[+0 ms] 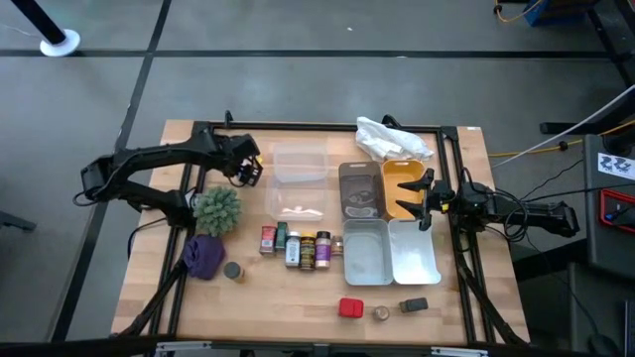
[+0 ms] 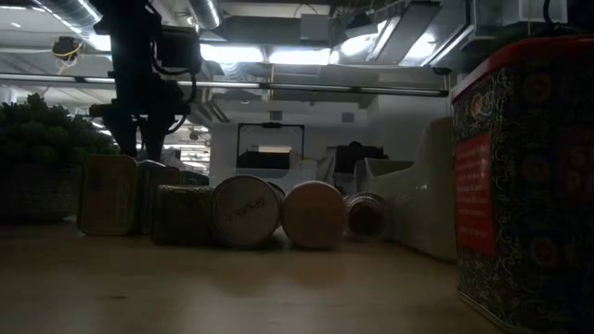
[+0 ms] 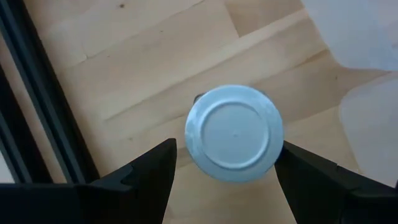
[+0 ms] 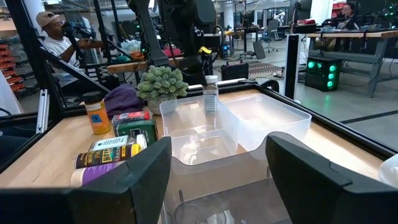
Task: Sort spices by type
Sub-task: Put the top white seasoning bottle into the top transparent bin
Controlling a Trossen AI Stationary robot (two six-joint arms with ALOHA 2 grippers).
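- A silver-capped jar (image 3: 234, 134) is seen upright on the wooden table (image 1: 298, 297), just beside the clear plastic bins (image 1: 298, 183), on their side towards the left arm.
- The left gripper (image 3: 227, 177) is held directly over that jar, its fingers spread apart, one to each side of the cap and not touching it.
- The step in hand is judged to be a pick-up or a release of this jar; which of the two cannot be told.
- If a grasp is meant, the fingers should be lowered past the cap so that the jar's body is pinched, not the smooth lid, and the cap should be kept centred between them so the jar is not tipped.
- The nearby bin wall should be cleared by the outer finger during any descent, since a nudge could shift the light bin.
- The other spices are laid out away from the bins: a row of jars and tins (image 1: 298, 246) just in front of them, a small round tin (image 1: 233, 270) beside the purple cloth lump (image 1: 204, 255), and a red square tin (image 1: 349, 307) with two small containers near the table's front edge.
- The right gripper (image 4: 217, 177) waits on the far side of the bins from the jar, beside the plastic trays (image 1: 365, 250), with its fingers spread and nothing between them.
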